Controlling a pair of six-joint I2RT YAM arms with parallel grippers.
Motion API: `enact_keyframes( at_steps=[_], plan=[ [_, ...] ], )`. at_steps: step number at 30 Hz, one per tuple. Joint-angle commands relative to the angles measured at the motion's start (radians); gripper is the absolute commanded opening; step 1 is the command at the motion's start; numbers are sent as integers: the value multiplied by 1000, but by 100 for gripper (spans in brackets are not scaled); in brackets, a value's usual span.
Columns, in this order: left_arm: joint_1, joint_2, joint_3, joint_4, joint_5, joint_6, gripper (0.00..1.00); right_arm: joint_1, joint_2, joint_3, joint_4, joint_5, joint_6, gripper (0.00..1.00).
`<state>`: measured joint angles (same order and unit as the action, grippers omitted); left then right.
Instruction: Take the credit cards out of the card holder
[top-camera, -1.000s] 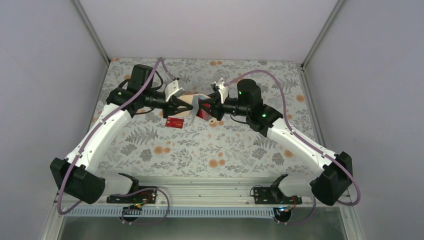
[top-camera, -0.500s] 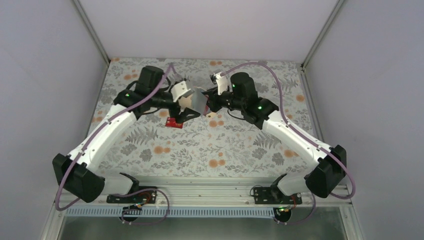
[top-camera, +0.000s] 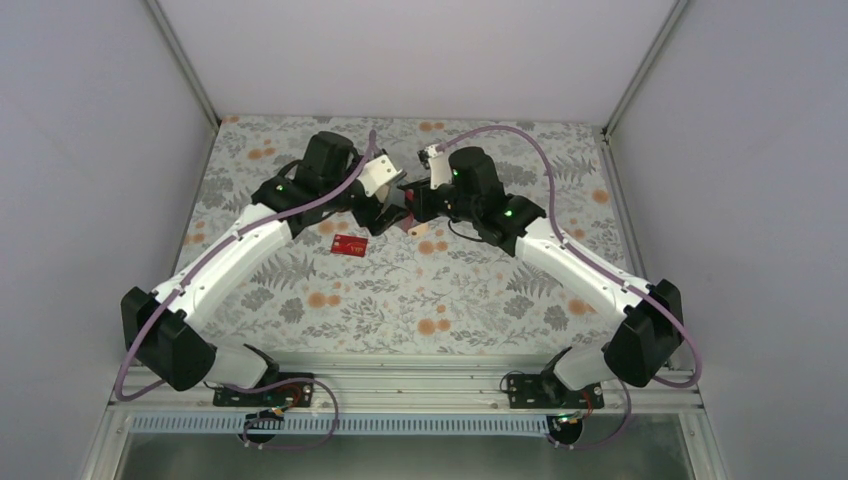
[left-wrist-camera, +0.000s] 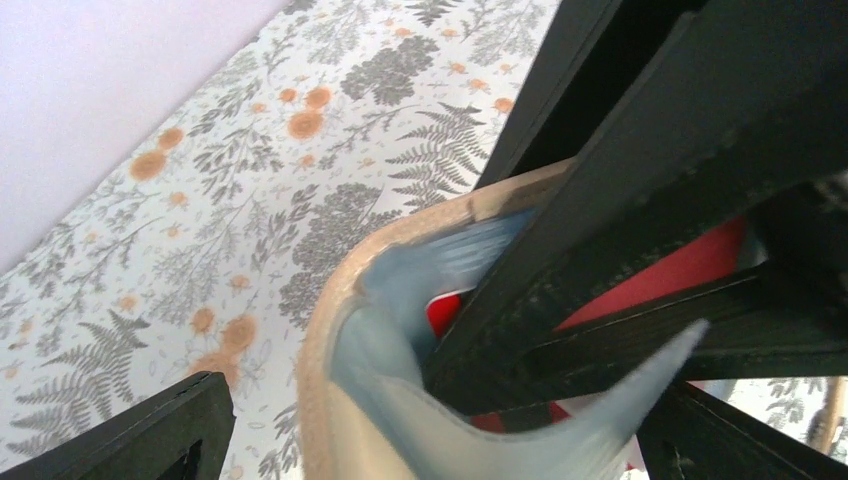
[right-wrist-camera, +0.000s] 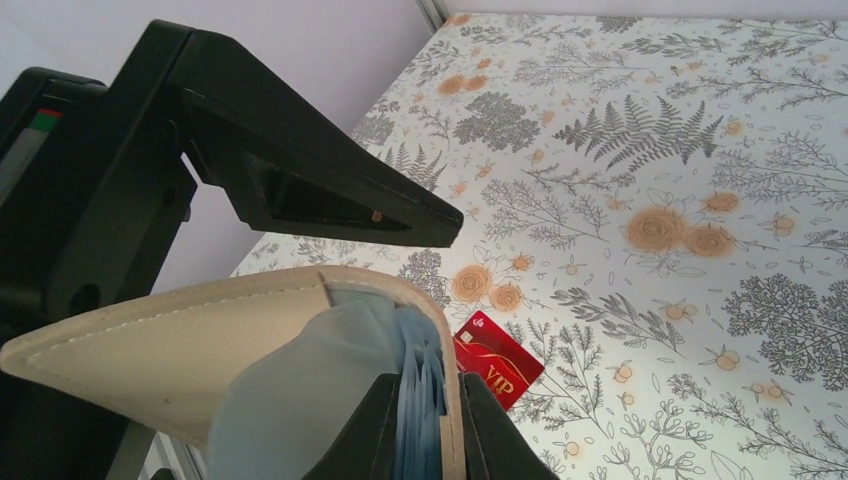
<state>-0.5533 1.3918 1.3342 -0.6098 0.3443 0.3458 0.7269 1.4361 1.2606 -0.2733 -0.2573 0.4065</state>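
My right end effector (right-wrist-camera: 428, 400) is clamped shut on the edge of one panel of the card holder (right-wrist-camera: 200, 340) and carries it clear of the bench (right-wrist-camera: 650, 150). I judge the hold is meant to present the open pockets to my other side. One panel is pinned and the rest is free to gape.

My left end effector (top-camera: 388, 210) stands wide open and grips nothing. The holder's curved fold sits between its fingers, close in front of it. I cannot tell whether either finger touches the holder. With the spread that wide, it looks placed to take a fresh bite on the holder or on a card inside.

The holder is soft. Its tan outside looks like stitched leather and bends in a smooth arc, and the pale blue-grey pocket leaves inside are thin and floppy. A tucked red card (left-wrist-camera: 690, 270) shows deep in the pockets just ahead of my left end effector. It is flat and stiff, and much of it is hidden behind my right fingers.

A loose red card (right-wrist-camera: 497, 365), glossy with pale "VIP" lettering, lies flat on the bench below my right end effector, apart from both sides. The bench cover is a matte floral print. I see no black card.
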Motion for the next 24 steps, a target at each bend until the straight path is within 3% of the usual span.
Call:
enact_keyframes(
  at_steps=[1,4,10,12,16,17,20,24],
  plan=[
    [6,8,14,49,-134,-21,100,17,-21,41,53,-75,9,4],
    [47,-37,-4,43,-82,-8,96,3,-46,21,49,-80,-4,4],
    [106,-79,-43,10,148,25,66,-27,-51,14,64,-225,-54,4],
    [126,-62,-31,-30,192,27,51,-27,-59,18,69,-273,-63,4],
    [198,-62,-7,-81,333,26,8,-30,-88,4,69,-319,-104,4],
    [208,-71,-8,-86,359,30,3,-32,-95,0,68,-324,-117,4],
    [218,-101,-16,-106,422,54,2,-42,-111,-11,66,-348,-158,6],
    [229,-122,-7,-133,472,51,2,-54,-142,-48,80,-379,-237,56]
  ],
)
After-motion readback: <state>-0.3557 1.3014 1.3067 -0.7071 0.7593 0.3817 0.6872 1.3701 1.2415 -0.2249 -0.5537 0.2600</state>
